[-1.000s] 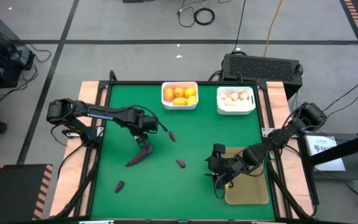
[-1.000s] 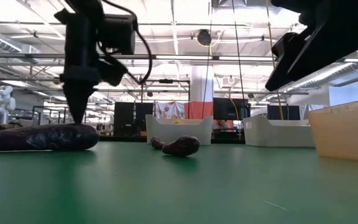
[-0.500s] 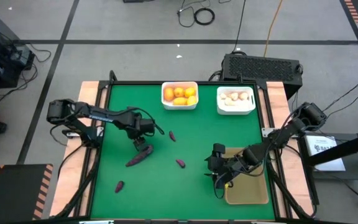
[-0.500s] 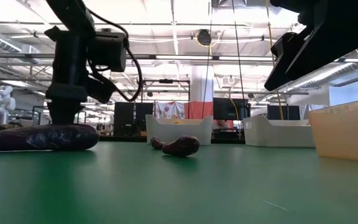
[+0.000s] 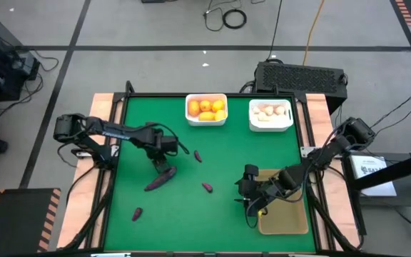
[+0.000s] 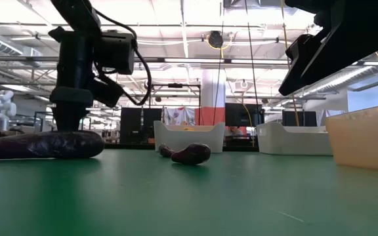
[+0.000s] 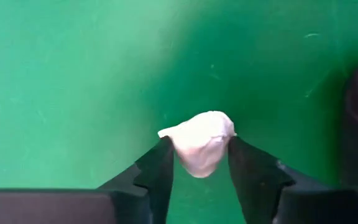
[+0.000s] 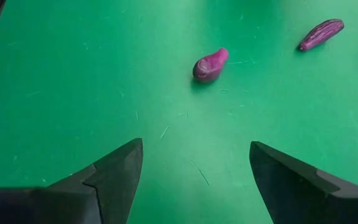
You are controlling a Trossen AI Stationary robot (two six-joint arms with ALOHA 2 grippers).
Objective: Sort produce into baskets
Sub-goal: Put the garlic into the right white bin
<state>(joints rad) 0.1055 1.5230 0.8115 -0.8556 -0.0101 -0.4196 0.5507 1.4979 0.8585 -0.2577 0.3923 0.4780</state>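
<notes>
White and lumpy, a garlic-like bulb [image 7: 199, 142] sits pinched between the two dark fingers [image 7: 157, 171] of the left gripper [image 5: 164, 161], low over the green table [image 5: 262, 153] near its left-middle. The jaws appear clenched on the bulb, though only its lower flanks are caught, with most of it bulging past the fingertips.

That shallow hold is the main risk: the bulb's uneven skin could let it squirt forward or twist out once the arm lifts or swings, and it would then roll across the table. The long purple piece [image 5: 160, 178] lies just beside the gripper; a sideways departure could nudge it and send it off toward the table edge. The carry to the white bin of bulbs [image 5: 270, 115] at the far side runs past the white bin of orange fruit [image 5: 206, 108], so an early release could put the bulb in the wrong bin.

Three smaller purple pieces remain on the table: one [image 5: 198, 155] near the left gripper, one [image 5: 207, 188] toward the middle, one [image 5: 137, 213] near the front-left. The right gripper [image 5: 249, 193] waits with fingers spread, apart from anything, at the edge of the tan tray [image 5: 287, 221]; if both arms go for the middle piece together, they could collide.
</notes>
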